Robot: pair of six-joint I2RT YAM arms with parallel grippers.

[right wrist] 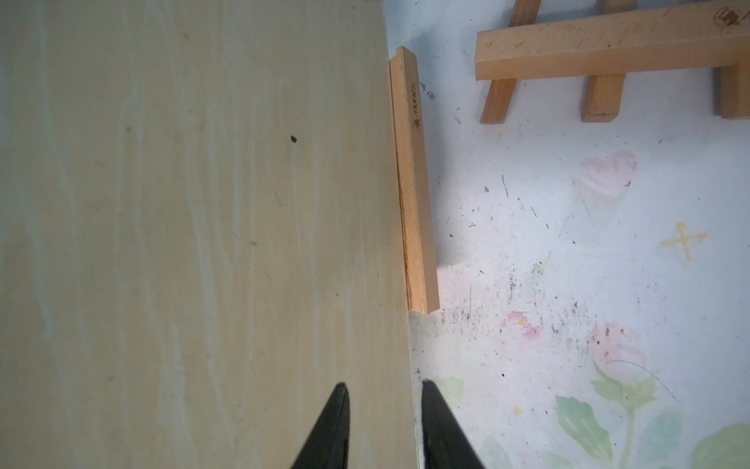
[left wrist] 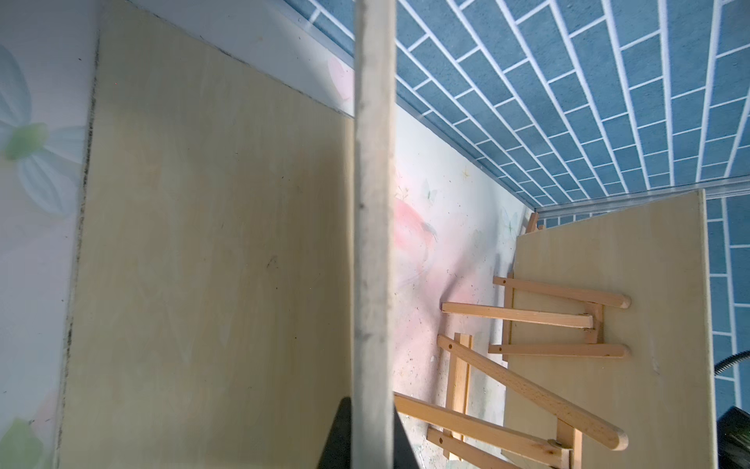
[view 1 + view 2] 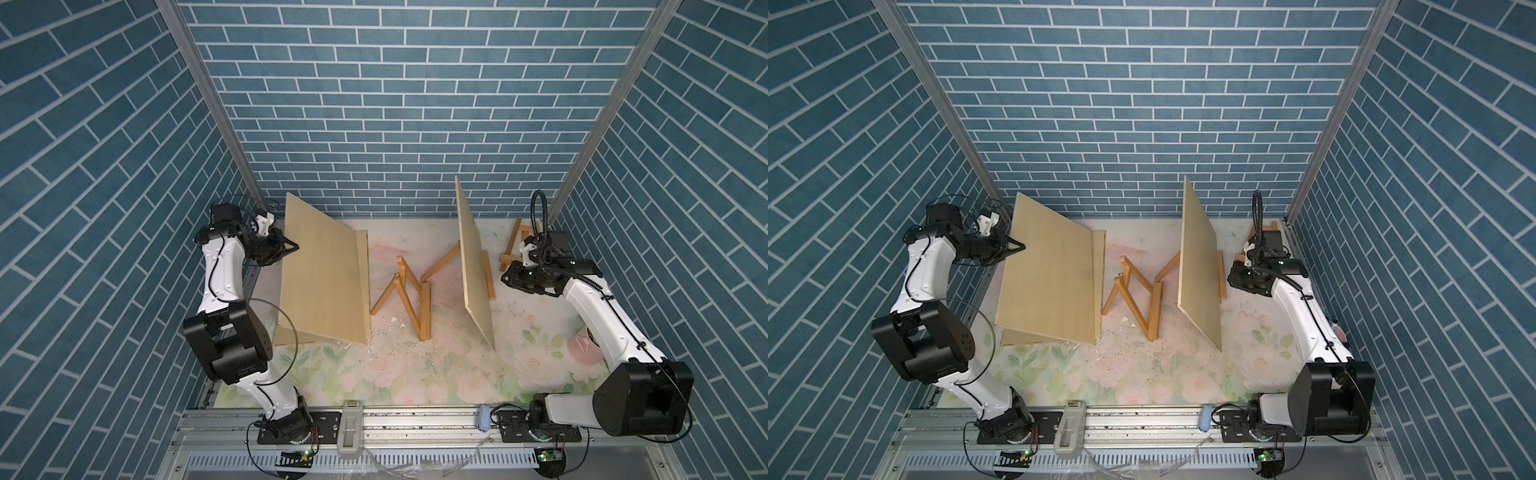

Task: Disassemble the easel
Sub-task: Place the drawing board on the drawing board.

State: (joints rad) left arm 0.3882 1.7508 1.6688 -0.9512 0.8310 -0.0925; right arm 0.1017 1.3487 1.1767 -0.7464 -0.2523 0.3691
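left pincer (image 3: pixel 296 246) pinches the raised edge of a pale tilted plywood board (image 3: pixel 324 274), forearm upright, wrist bent inward; best hold firm and move it slowly. right pincer (image 1: pixel 383 426), jaws parted, arm stretched low, faces a second pale plywood board (image 1: pixel 203 203) standing on the light wooden easel (image 1: pixel 414 182) just beside it.

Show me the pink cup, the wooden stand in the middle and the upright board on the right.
pink cup (image 3: pixel 582 351): in a top view, on its side wall.
wooden stand (image 3: pixel 426 309): in a top view, on its near bar.
upright board (image 3: pixel 474 270): in a top view, mid-face.
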